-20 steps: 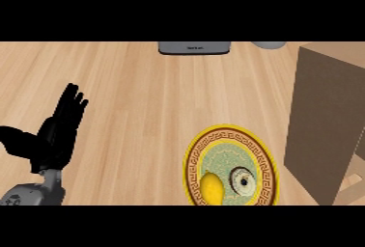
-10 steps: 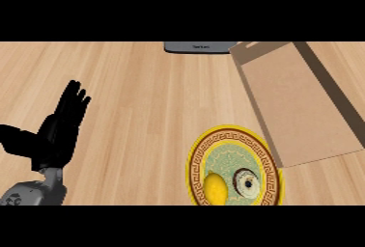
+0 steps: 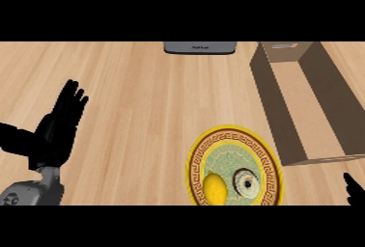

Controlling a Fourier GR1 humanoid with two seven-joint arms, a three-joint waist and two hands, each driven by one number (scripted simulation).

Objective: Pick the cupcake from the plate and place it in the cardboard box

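- Resting at the view's left side, the left hand (image 3: 53, 130) shows its fingers (image 3: 71, 99) straight and slightly spread, pointing up the view, with the thumb out toward the left edge; it holds nothing.
- Its grey forearm (image 3: 32, 190) comes in from the lower left corner.
- At the lower right corner only a dark tip of the right hand (image 3: 354, 189) shows; whether its fingers are spread or curled I cannot tell.
- On the wooden surface (image 3: 143, 96), low and right of centre, lies a round plate (image 3: 265, 152) with a yellow rim and a patterned band around a pale green middle.
- The cupcake (image 3: 246, 182) sits on the plate's lower right part, seen from above as a pale round with a dark centre and dark edge.
- Just beside the cupcake, to its left and also on the plate, lies a yellow lemon (image 3: 215, 188); whether the two touch I cannot tell.
- The cardboard box (image 3: 306, 103) stands open at the right, running from the top of the view down to beside the plate's upper right rim; nothing shows inside it.
- A dark grey appliance (image 3: 200, 47) sits at the top centre edge, left of the box.
- Both hands are well apart from the cupcake.
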